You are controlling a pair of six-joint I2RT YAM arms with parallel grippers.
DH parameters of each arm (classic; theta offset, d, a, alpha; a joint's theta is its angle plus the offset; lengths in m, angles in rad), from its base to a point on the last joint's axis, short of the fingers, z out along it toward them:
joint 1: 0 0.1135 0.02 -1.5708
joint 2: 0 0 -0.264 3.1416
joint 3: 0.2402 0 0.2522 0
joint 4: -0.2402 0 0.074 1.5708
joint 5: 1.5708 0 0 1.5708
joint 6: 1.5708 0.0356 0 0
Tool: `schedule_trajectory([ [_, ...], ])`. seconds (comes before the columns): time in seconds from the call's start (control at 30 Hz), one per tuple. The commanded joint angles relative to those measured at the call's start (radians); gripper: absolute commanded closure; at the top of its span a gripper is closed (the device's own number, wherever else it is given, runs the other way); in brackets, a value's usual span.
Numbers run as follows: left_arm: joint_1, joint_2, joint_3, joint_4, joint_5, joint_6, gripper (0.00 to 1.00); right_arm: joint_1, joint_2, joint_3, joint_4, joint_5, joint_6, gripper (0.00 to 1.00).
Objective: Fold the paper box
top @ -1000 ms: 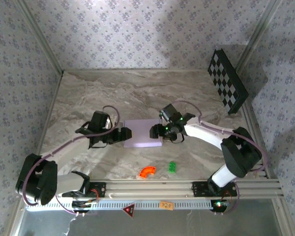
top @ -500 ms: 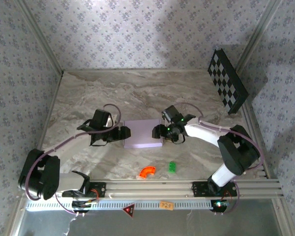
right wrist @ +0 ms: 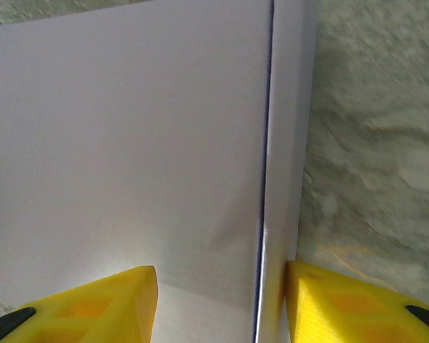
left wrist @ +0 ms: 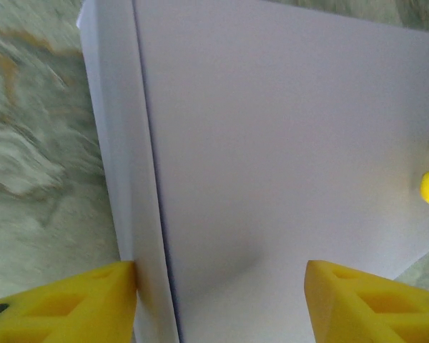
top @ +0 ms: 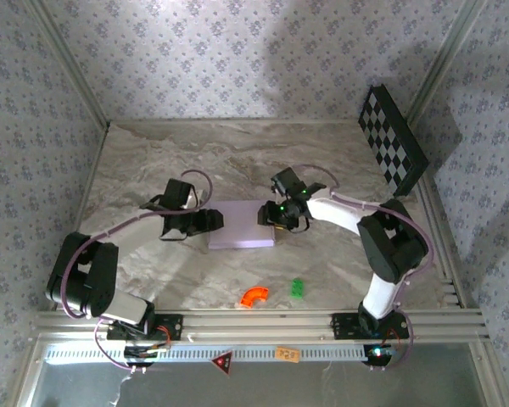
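1. Marble-patterned tabletop (top: 153, 161) - flat pale lilac cardboard paper box (top: 242, 237) lies mid-table between the arms.
2. Left gripper (top: 212, 222) and right gripper (top: 265, 217): fingers spread, straddling opposite box ends, box held between them.
3. Risk - an uneven squeeze could slide the box or buckle its thin side flaps.

On my marbled desk (top: 153, 161) I see an orange curved piece (top: 254, 296) near a green block (top: 297, 288); a checkered board (top: 393, 140) leans against the right wall.

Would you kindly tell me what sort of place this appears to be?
Probably a robotics lab test cell: wallpapered panels enclose a marble-patterned table, with a checkered board and an aluminium rail.
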Motion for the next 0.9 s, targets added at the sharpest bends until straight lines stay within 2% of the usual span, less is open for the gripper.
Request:
schedule_trajectory([
  [0.0,0.036,0.006,0.070,0.000,0.092,0.063,0.37,0.053,0.068,0.153,0.080,-0.071,0.012,0.51],
  [0.2,0.253,0.059,0.154,-0.048,0.167,0.147,0.36,0.109,0.248,0.393,0.183,-0.034,0.042,0.52],
  [0.37,0.415,0.207,0.310,-0.076,0.186,0.184,0.36,0.149,0.418,0.632,0.269,0.003,0.074,0.52],
  [0.6,0.509,0.419,0.570,-0.129,0.061,0.225,0.37,0.189,0.689,0.968,0.398,0.027,0.156,0.52],
  [0.87,0.592,0.633,0.829,-0.163,0.049,0.229,0.37,0.221,0.941,1.279,0.456,0.097,0.210,0.49],
])
